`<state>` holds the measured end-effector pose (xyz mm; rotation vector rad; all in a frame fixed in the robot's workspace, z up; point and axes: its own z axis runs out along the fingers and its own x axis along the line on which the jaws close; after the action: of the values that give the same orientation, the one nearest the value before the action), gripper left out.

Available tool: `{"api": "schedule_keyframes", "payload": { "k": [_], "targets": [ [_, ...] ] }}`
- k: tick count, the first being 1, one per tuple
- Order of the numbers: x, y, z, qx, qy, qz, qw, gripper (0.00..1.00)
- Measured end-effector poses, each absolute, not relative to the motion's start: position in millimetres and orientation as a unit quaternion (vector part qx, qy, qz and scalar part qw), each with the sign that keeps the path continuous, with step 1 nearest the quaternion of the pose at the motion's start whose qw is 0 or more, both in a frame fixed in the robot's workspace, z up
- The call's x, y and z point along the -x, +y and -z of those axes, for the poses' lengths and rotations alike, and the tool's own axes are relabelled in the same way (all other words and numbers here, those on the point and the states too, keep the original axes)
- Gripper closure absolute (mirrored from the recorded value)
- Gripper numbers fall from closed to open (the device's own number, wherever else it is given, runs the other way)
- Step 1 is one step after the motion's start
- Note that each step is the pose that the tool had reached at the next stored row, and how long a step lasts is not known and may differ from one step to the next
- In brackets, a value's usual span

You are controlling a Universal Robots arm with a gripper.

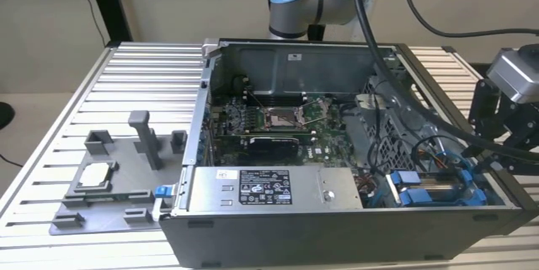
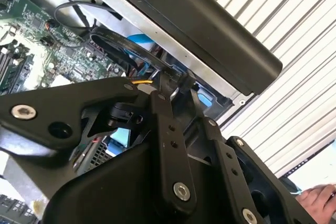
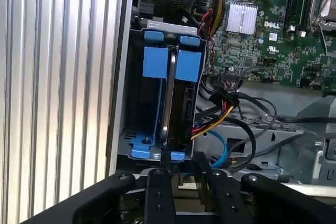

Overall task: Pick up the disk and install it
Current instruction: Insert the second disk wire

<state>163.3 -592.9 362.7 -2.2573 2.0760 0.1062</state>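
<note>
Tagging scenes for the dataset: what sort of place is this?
Likely a robotics lab bench for PC assembly tests: an open computer case on a slatted aluminium table, a grey parts fixture beside it, and the gripper at the disk in the blue drive bay.

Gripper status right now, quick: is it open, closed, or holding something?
Gripper: at the near end of the blue-framed disk standing in the drive cage; it is open, not gripping the disk.

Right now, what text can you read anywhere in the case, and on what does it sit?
Label on the silver box: too small to read.
White sticker on the case back wall: too small to read.
DELL on the motherboard; the fine print there: too small to read.
</note>
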Motion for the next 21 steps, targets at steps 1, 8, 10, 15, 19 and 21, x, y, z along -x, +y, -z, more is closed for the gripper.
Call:
{"api": "schedule_keyframes", "payload": {
  "k": [1, 8, 10, 15, 19, 21],
  "targets": [
    [-163, -592, -363, 0.735, 0.676, -0.035, 0.036, 0.00],
    [-162, -587, -362, 0.735, 0.676, -0.035, 0.037, 0.00],
    [-162, -586, -362, 0.735, 0.676, -0.035, 0.037, 0.00],
    [-158, -580, -362, 0.735, 0.676, -0.033, 0.035, 0.00],
    [-148, -576, -363, 0.736, 0.676, -0.025, 0.026, 1.00],
    [-146, -574, -362, 0.736, 0.677, -0.019, 0.019, 1.00]
  ]
}}
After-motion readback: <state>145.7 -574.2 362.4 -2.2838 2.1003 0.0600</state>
